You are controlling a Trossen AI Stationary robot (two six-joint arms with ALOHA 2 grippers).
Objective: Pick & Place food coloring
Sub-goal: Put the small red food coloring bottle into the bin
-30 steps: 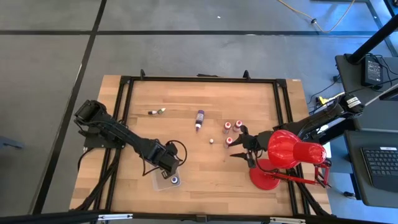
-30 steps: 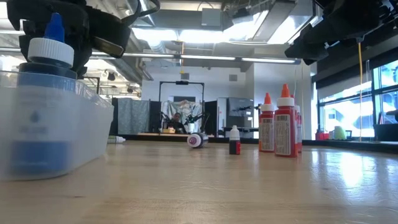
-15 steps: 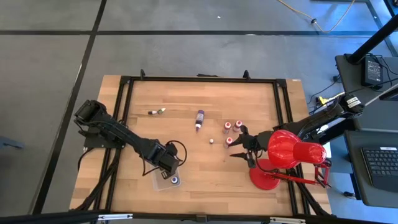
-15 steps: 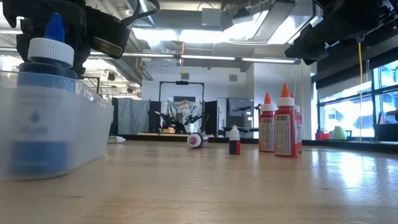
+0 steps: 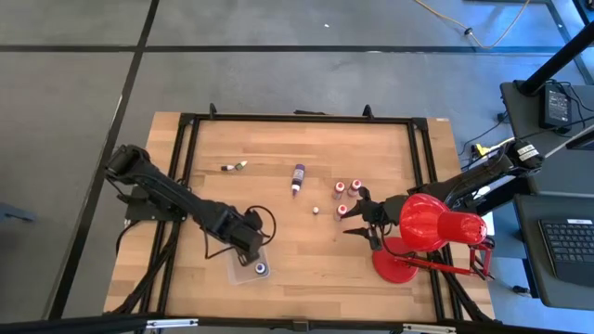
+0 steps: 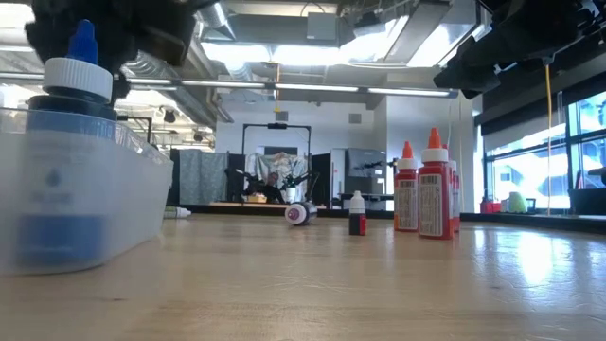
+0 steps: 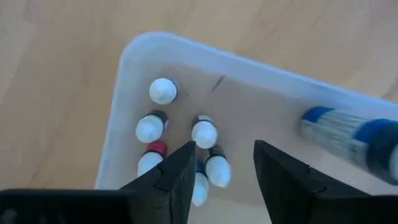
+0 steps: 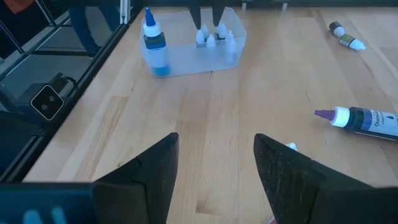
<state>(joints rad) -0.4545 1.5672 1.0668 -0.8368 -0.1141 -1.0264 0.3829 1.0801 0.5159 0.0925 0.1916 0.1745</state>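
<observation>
The left gripper (image 7: 221,165) hung directly over the clear tray (image 5: 243,275) near the table's (image 5: 278,139) front edge, its two fingers spread apart with nothing between them, which suggests a bottle had just been let go into the tray. Below the fingers, a cluster of small white-capped food coloring bottles (image 7: 186,146) stood upright close together toward one corner of the tray, one of them showing a red neck; a larger blue bottle (image 6: 68,142) with a white collar and blue tip stood at the other end of the tray, apart from the small ones. Keeping the small bottles upright and packed together likely leaves room for those yet to come. Several pieces of the set were not yet in the tray: a long purple bottle (image 5: 298,177) lay on its side near the middle of the table, two small bottles (image 5: 233,167) lay toward the back left, a tiny one (image 5: 316,211) stood near the centre, and the red bottles (image 6: 426,185) stood grouped toward the right edge. The right gripper (image 5: 357,215) waited just beside those red bottles, under the red desk lamp (image 5: 427,227), its fingers parted and empty, seemingly placed to take one of them.
</observation>
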